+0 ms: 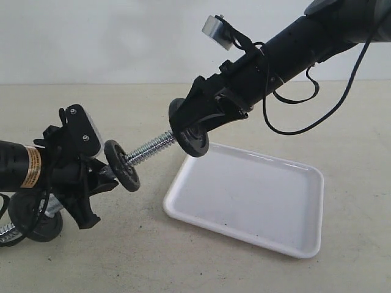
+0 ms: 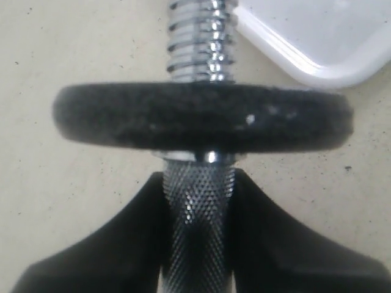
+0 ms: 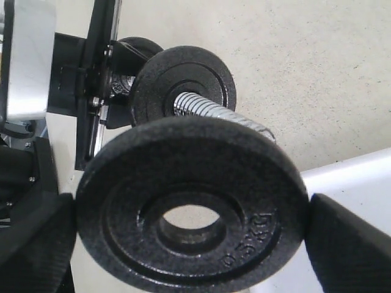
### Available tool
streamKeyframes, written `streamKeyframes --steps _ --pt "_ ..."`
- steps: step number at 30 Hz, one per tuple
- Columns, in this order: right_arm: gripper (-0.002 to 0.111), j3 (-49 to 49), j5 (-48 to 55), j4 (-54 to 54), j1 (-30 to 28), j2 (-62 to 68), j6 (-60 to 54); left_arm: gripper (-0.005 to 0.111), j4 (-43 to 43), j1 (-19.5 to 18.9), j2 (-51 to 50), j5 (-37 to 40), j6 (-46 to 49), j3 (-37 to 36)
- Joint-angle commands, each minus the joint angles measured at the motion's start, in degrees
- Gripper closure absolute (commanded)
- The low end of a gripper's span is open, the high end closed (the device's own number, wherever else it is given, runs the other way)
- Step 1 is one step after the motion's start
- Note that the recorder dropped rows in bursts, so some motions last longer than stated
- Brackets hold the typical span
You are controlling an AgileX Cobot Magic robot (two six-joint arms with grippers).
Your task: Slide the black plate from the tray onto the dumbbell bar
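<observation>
- The right fingers (image 3: 351,244) are spread wide and clamp the black plate (image 3: 201,152) by its rim, one finger on each opposite side.
- The plate is held on edge in the air, above the far left corner of the tray (image 1: 256,201) and clear of it.
- Pale ground shows through the plate's centre hole. The threaded tip of the dumbbell bar (image 3: 214,110) ends at the plate's rim, not in the hole.
- The left fingers (image 2: 110,244) stand narrow and grip the bar on its knurled middle.
- A second disc (image 2: 201,116) sits on the bar just beyond the left fingers, between them and the plate.
- The bar slopes up from near left towards the plate.
- A third disc (image 1: 33,213) is on the bar's low end, near left, close to the table (image 1: 342,122).
- The white tray lies flat on the table, right of the middle.
</observation>
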State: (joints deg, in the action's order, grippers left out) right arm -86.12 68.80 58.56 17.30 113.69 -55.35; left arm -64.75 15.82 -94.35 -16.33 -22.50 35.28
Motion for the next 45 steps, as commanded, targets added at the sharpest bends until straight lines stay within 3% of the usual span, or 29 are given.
streamKeyframes --steps 1,45 --pt "0.107 -0.5 1.2 2.8 0.0 -1.0 -0.8 0.102 -0.2 0.2 3.9 -53.6 0.3 2.1" --pt "0.107 -0.5 1.2 8.0 0.0 -1.0 -6.1 0.102 -3.8 0.2 7.0 -53.6 -3.1 2.1"
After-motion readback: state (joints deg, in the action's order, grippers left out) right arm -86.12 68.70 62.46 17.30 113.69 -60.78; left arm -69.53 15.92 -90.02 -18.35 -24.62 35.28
